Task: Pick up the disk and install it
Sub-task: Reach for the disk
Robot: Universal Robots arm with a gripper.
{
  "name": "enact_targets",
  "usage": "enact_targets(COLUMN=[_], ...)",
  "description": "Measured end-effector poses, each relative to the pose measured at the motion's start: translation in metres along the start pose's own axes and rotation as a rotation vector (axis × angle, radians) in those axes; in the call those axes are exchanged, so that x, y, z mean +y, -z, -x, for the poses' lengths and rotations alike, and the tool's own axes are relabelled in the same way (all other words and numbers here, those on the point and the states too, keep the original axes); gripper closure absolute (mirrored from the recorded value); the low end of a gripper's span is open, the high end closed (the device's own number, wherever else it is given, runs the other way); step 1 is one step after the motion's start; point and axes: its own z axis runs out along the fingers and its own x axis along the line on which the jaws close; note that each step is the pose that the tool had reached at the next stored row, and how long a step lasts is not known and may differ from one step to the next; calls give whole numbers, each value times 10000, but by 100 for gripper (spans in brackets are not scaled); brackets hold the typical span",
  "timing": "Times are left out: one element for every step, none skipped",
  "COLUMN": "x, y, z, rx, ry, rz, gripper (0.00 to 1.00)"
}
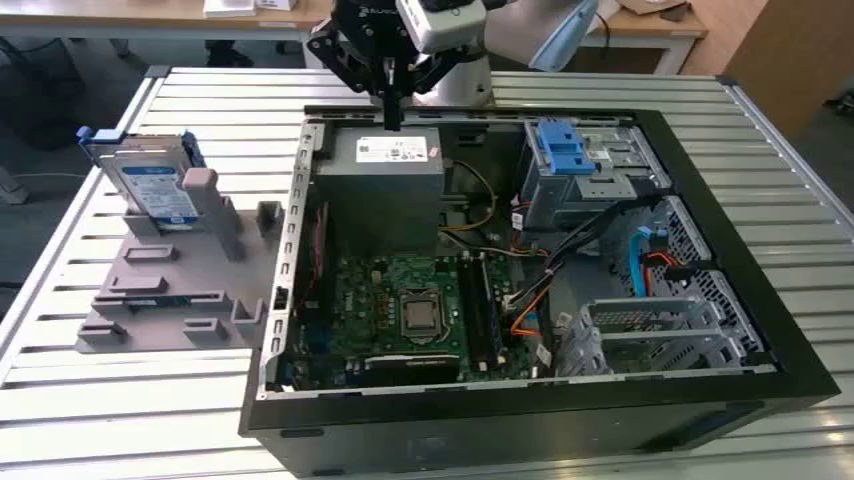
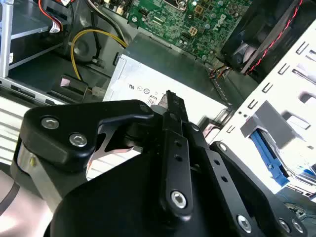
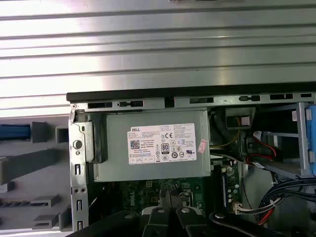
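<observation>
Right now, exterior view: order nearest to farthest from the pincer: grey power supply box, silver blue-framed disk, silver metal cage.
1. Grey power supply box, under the pincer.
2. Silver blue-framed disk, exterior view's left.
3. Silver metal cage, exterior view's lower right.

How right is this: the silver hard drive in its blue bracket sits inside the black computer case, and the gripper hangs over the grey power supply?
No: the exterior view shows the silver hard drive in its blue bracket standing in a grey holder outside the black computer case. The gripper does hang over the grey power supply.
</observation>
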Motion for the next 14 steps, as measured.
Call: enact_targets(x=[0, 0, 0, 0, 0, 0, 0, -1, -1, -2, -2, -2, -2, -3], y=[0, 0, 0, 0, 0, 0, 0, 0, 0, 0, 0, 0, 0, 0], z=[0, 0, -1, -2, -4, -7, -9, -12, -15, -20, -26, -29, -33, -37], rx=[0, 0, 0, 0, 0, 0, 0, 0, 0, -1, -1, -1, 0, 0], ry=[0, 0, 0, -1, 0, -1, -1, -1, 0, 0, -1, 0, 0, 0], rz=[0, 0, 0, 0, -1, 0, 0, 0, 0, 1, 1, 1, 1, 0], gripper=[89, 89, 89, 89, 89, 89, 89, 89, 89, 89, 89, 89, 89, 89])
